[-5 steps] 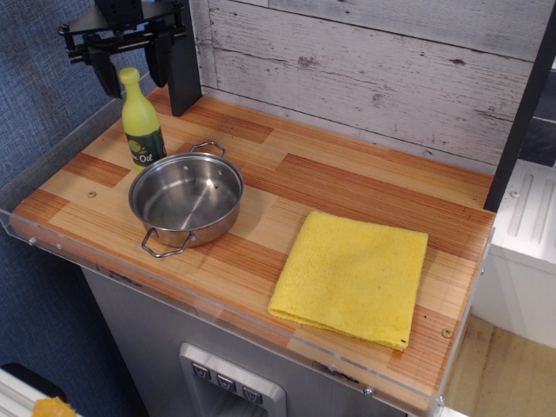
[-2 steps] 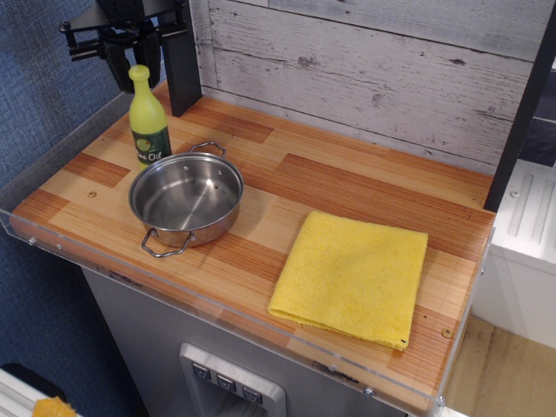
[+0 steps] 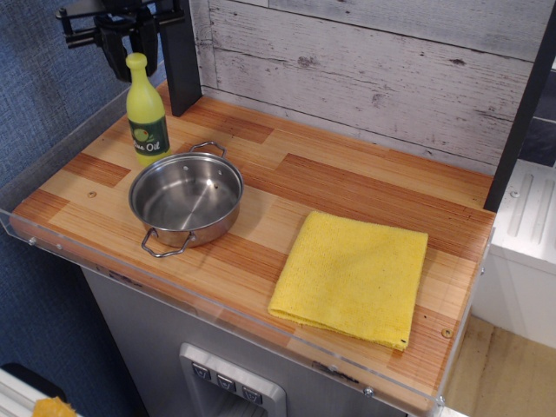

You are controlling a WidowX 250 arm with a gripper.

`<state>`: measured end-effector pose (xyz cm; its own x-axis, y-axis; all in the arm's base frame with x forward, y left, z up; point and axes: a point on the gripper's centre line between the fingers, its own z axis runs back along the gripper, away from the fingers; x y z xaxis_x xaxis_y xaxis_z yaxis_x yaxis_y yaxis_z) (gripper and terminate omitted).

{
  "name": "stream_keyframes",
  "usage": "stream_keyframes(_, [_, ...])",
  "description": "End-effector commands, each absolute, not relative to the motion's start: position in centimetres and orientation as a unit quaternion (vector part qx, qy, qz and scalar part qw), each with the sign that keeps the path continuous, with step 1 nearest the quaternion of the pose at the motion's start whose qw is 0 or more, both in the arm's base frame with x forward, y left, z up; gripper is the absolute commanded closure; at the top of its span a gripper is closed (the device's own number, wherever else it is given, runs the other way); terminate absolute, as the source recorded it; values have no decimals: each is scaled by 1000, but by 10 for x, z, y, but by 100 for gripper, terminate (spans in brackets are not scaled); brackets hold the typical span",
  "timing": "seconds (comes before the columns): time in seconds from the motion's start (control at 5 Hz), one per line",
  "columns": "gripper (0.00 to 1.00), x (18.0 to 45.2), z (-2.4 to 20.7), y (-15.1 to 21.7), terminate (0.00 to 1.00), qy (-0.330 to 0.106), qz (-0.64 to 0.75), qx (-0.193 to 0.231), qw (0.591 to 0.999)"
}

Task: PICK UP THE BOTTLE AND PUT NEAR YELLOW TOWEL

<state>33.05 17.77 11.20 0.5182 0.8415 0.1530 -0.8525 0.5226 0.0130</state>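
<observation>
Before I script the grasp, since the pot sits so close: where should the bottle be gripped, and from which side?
Probably the narrow neck just under the cap of the bottle, from straight above. It is upright, the end effector already holds it by the neck, and the pot crowds its lower body, so a side approach looks cramped.

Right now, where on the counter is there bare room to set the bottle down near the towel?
Bare wood lies between the steel pot and the yellow towel, and in a wide strip between the towel and the back wall. The rear left corner is crowded: the bottle is held just behind the pot, with the claw gripping its neck.
</observation>
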Motion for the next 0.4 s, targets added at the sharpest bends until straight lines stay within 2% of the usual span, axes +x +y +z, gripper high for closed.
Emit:
stream_keyframes(0.0, [100,338,174,172,0,-123,474,44,871])
stream_keyframes(0.2, [100,343,188,158,0,-131,466,44,874])
